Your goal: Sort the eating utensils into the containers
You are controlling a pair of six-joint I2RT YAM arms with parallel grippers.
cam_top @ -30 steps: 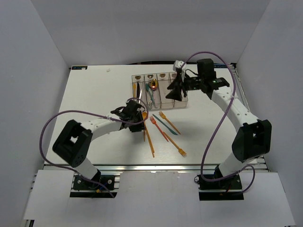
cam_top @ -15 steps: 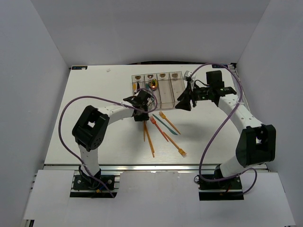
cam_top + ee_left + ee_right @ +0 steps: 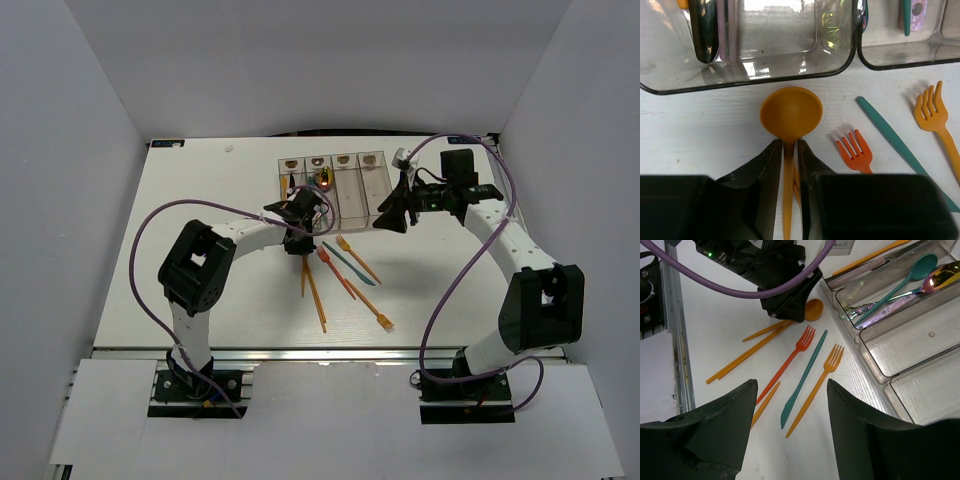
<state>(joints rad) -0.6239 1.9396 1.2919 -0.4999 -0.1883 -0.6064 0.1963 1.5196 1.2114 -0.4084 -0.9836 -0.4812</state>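
**Table**: white, walled in on three sides.

**Containers**: four clear bins joined in a row at the far middle of the table. A small brownish end label is fixed at the far end of each. No writing on them can be read.

- Leftmost bin: an orange utensil and a dark spoon are held.
- Second bin: a teal spoon and a shiny gold spoon are held.

**Orange spoon**: laid on the table with its bowl just beside the near end of the leftmost bin and its handle pointing near.

**Left gripper**: lowered over the orange spoon. Its fingers are drawn narrow, one on each side of the handle. Whether the handle is actually pinched cannot be told.

**Right gripper**: held above the table just right of the containers' near end. Its fingers are spread wide and nothing is held.

**Loose utensils, near of the containers:**

- red-orange fork
- teal knife, just right of that fork
- orange fork, right of the knife
- second orange fork, nearer still
- long orange sticks, lying together under the left gripper

**White slip**: seen at the top edge of the right wrist view. Its print is too small to be read.
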